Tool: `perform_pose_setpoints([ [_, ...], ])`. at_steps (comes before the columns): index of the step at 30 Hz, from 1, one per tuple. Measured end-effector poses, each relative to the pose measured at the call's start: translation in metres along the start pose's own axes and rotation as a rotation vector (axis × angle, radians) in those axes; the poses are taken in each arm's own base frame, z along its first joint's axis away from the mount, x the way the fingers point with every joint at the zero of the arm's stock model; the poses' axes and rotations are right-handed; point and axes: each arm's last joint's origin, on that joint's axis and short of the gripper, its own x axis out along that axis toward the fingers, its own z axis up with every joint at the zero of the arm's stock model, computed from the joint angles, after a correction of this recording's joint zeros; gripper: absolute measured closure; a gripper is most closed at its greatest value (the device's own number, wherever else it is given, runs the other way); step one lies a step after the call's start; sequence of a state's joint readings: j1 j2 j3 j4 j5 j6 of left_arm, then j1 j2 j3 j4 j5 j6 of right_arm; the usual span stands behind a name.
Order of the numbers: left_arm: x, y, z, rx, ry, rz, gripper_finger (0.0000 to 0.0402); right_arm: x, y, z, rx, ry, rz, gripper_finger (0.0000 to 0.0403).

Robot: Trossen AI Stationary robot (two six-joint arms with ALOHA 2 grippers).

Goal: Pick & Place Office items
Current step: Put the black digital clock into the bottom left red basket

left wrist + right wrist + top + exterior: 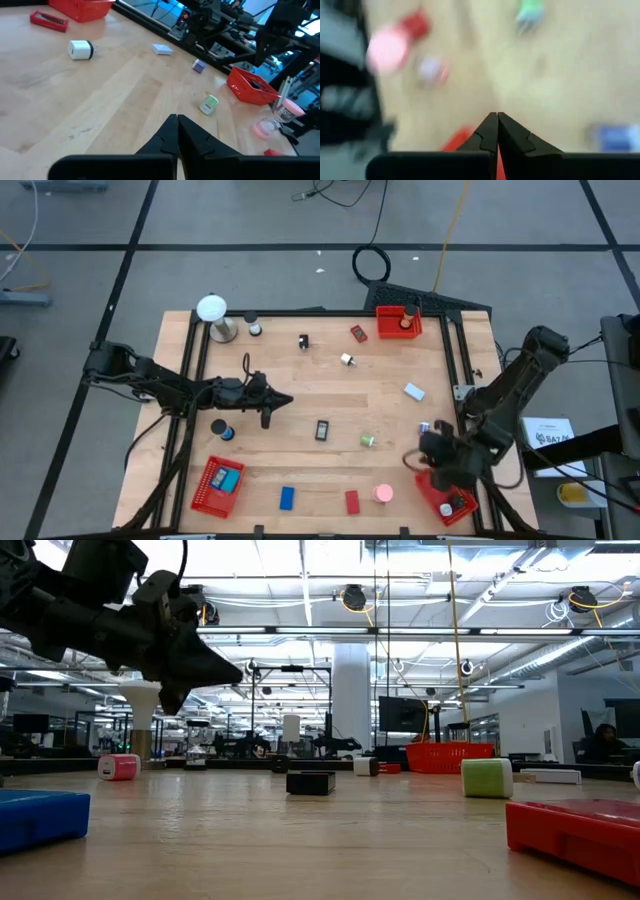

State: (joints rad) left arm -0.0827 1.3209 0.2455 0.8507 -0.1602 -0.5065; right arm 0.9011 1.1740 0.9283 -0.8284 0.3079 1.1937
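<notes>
While both end effectors are pressed together and empty, the right end effector (432, 448) hovers by the near basket (447, 498); the left end effector (268, 408) hangs mid-counter (380, 395), office items scattered around, black block (322, 430) nearest.

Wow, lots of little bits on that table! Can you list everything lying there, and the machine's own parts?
Baskets: three, red; far edge, near left, near right corner.
White ball on stand: one, far left corner.
Blue blocks: two; near edge, inside near-left basket.
Red blocks: two; near edge, far side.
Pink round piece: one, near edge.
Black block: one, centre.
Green roll: one, right of centre.
Pale blue piece: one, right side.
Left pincer: shut, empty, left of centre.
Right pincer: shut, near right corner.
</notes>
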Motion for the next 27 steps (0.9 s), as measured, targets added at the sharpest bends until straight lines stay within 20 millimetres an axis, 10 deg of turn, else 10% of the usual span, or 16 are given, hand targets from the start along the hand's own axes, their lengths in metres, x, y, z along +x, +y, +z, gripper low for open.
perform_pose_setpoints([
  [7, 0.017, -0.014, 0.015, 0.052, 0.082, 0.095, 0.0399, 0.024, -0.036, 0.031, 0.148, -0.222, -0.187, 0.0403],
  [18, 0.037, -0.034, 0.057, -0.054, 0.197, 0.146, 0.0380, 0.072, -0.096, 0.074, 0.315, -0.570, -0.021, 0.0403],
  [27, 0.040, -0.032, 0.070, -0.222, 0.135, 0.069, 0.0399, 0.077, -0.140, 0.090, 0.439, -0.772, -0.065, 0.0403],
])
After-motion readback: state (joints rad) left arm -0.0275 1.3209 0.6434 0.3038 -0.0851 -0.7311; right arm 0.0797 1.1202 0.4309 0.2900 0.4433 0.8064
